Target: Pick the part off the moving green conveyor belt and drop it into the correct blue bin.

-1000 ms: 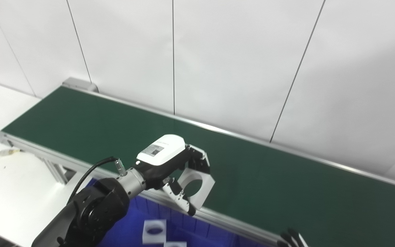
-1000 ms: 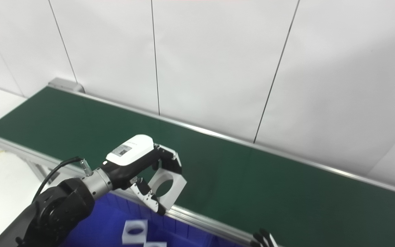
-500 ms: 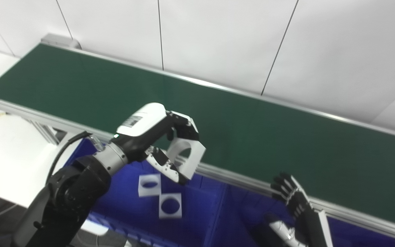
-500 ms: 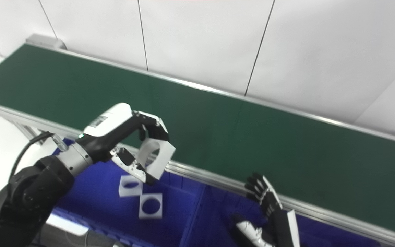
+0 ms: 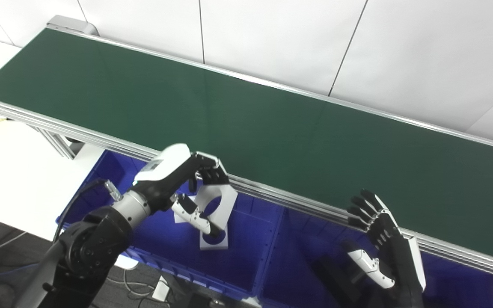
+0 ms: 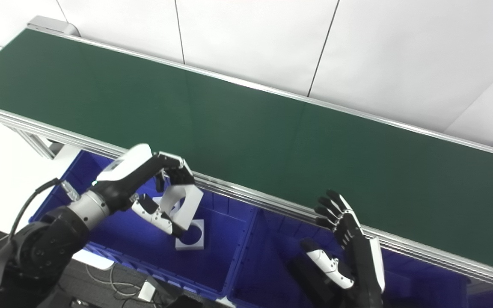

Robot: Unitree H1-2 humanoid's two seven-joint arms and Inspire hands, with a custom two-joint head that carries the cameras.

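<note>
So, count first: three white parts total, all square blocks with a round hole. One white part point(image 5: 220, 201) is pinched in the left hand point(image 5: 195, 188), fingers curled over its top edge and thumb under the bottom, held tilted in the air above the left blue bin point(image 5: 246, 273). Right below the hand, a second block point(image 5: 215, 243) lies flat on the bin floor, and a third point(image 6: 159, 201) peeks out just behind the hand, mostly hidden by the thumb.

At least two blue bins, side by side under the near edge of the belt. The right blue bin point(image 5: 298, 239) sits next to the right hand point(image 5: 383, 244), which is open, fingers straight and close together and pointing up, holding nothing, close to the belt's rail.

One green conveyor belt point(image 5: 246, 115), long with aluminium side rails, running diagonally beyond both hands. Nothing riding on it.

Left of the left arm there's a white table point(image 5: 11, 171). Behind the belt, a white panelled wall point(image 5: 298, 38) with thin dark seams. Some cables point(image 5: 122, 282) on the dark floor under the left bin.
</note>
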